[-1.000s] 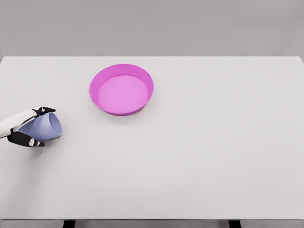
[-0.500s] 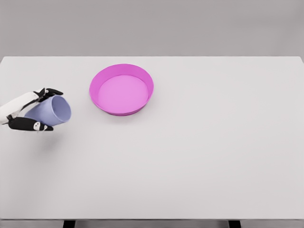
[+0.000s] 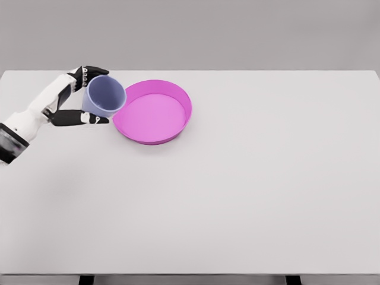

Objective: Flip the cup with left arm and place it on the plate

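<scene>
lavender cup [image 3: 104, 95] tilted, beside magenta plate [image 3: 178, 127]

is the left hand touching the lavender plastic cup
Touching. The head view shows the left hand with dark fingers wrapped over the lavender plastic cup and thumb beneath it, holding it clear of the white table.

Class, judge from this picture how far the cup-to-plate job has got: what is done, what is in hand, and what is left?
Done: the left hand has the lilac cup grasped and lifted, its mouth showing toward the camera. In hand: the cup hangs at the left rim of the pink plate, overlapping it in the view. Left: setting it upright on the plate and letting go. The right arm is out of view.
</scene>
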Available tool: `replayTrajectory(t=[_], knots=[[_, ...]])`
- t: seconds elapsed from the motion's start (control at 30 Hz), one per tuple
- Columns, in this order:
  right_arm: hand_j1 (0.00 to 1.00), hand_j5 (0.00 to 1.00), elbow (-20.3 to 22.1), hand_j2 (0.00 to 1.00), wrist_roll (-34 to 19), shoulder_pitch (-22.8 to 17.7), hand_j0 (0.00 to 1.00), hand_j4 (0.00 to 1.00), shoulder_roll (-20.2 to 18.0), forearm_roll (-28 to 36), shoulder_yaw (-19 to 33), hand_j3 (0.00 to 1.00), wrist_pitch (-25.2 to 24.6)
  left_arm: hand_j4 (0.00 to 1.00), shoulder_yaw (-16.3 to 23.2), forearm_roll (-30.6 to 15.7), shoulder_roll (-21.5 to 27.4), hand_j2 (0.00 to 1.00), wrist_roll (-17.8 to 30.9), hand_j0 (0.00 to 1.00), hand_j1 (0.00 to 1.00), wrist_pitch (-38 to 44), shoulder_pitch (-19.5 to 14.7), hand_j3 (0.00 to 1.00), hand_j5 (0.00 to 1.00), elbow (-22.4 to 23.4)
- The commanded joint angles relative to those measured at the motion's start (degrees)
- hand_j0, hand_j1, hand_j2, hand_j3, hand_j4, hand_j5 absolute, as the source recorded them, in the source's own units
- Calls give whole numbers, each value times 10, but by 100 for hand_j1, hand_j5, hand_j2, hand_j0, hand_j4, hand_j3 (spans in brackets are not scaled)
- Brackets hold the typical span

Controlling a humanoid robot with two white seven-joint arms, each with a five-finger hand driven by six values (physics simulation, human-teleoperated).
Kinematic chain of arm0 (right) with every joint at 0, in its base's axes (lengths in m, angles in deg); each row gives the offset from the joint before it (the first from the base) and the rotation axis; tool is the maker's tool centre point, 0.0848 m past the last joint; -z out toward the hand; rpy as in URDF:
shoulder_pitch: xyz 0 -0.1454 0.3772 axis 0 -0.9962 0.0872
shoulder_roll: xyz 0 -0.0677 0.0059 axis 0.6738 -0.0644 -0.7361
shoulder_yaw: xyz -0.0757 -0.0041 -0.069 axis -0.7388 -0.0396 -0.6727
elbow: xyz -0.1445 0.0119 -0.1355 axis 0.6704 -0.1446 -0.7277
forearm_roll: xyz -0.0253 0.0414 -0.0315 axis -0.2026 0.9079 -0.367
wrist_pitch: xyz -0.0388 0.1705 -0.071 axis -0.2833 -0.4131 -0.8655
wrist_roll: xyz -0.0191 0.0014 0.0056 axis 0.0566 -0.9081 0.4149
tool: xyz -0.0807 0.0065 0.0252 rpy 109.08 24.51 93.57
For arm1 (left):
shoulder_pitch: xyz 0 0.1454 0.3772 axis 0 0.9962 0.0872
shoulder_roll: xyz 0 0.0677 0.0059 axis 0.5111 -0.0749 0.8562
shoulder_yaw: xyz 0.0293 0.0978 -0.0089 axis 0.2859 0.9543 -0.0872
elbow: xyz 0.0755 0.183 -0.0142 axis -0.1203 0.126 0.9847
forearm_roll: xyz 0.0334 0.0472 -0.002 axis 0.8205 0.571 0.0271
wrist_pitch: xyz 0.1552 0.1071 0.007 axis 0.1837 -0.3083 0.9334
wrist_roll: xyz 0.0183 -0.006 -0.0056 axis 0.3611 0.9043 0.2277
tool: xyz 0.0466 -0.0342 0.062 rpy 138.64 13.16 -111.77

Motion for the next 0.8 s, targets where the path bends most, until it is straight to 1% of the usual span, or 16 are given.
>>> replayTrajectory(t=[0.0, 0.07, 0.1, 0.2, 0.33, 0.4, 0.47, 0.53, 0.67, 0.73, 0.77], knots=[[100, 100, 0, 100, 0, 0, 100, 100, 0, 0, 0, 100, 0, 63, 19, -5, -40, 63, 0, 63, 63, -1, -2, 63, 63, 18], [100, 100, 0, 100, 0, 1, 100, 100, 0, 0, 0, 100, 0, 62, 20, -1, -71, 62, 0, 62, 62, 0, -9, 62, 62, 22], [100, 100, 0, 100, 0, 1, 100, 100, 0, 0, 0, 100, 0, 62, 34, -2, -83, 62, 0, 62, 62, 0, -19, 62, 62, 25], [100, 100, 0, 100, 0, 0, 100, 100, 0, 0, 0, 100, 0, 62, 37, -1, -128, 62, -1, 62, 62, -1, -40, 62, 62, 51], [100, 100, 0, 100, 0, 0, 100, 100, 0, 1, 0, 100, 0, 61, 39, -7, -178, 61, 0, 61, 61, -1, -41, 61, 61, 75], [100, 100, 0, 100, 0, 0, 100, 100, 0, 0, 0, 100, 0, 60, 40, -7, -196, 60, 0, 60, 60, -33, -52, 60, 60, 94], [100, 100, 0, 100, 0, 1, 100, 100, 0, 0, 0, 100, 0, 60, 39, -8, -200, 60, -1, 60, 60, -46, -55, 60, 60, 108], [100, 100, 0, 100, 0, 1, 100, 100, 0, 1, -1, 100, 0, 60, 38, -11, -222, 60, -1, 60, 60, -59, -62, 60, 60, 136], [100, 100, 0, 100, 0, 1, 100, 100, 0, 0, 0, 100, 0, 60, 38, -59, -239, 60, -2, 60, 60, -73, -66, 60, 60, 180], [100, 100, 0, 100, 0, 0, 100, 100, 0, 0, -1, 100, 0, 60, 37, -66, -239, 60, -2, 60, 60, -96, -78, 60, 60, 215], [100, 100, 0, 100, 0, 0, 100, 100, 0, 0, 0, 100, 0, 60, 35, -67, -240, 60, -2, 60, 60, -103, -81, 60, 60, 224]])
